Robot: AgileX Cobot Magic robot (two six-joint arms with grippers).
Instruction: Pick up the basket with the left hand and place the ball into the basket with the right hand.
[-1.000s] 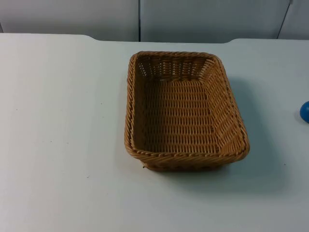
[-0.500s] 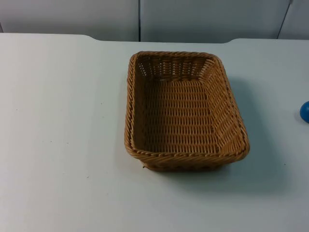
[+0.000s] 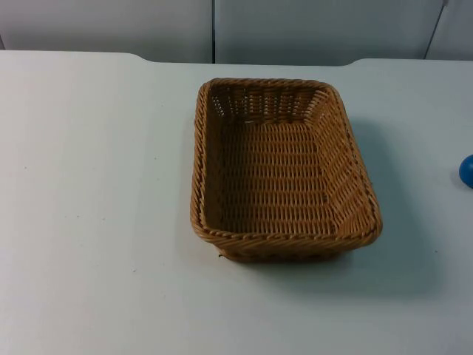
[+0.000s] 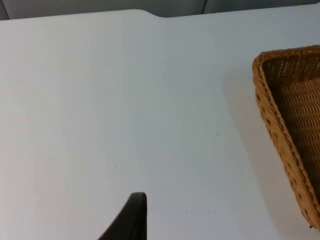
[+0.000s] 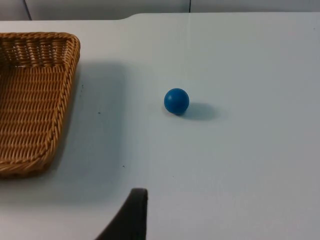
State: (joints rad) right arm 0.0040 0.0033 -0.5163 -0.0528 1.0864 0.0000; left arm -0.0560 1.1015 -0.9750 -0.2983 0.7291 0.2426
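An empty tan wicker basket [image 3: 284, 239] stands flat on the white table, a little right of the middle. A small blue ball [image 3: 467, 171] rests on the table far to the basket's right, at the picture's edge. In the left wrist view my left gripper [image 4: 134, 218] hangs over bare table, with the basket [image 4: 280, 131] well off to its side. In the right wrist view my right gripper [image 5: 133, 215] is over bare table short of the ball [image 5: 176, 101], and the basket [image 5: 65, 100] lies beside it. Neither gripper touches anything.
The grey partition wall [image 3: 214, 29] closes the table's far edge. Wide bare table top [image 3: 89, 185] stretches left of the basket and in front of it.
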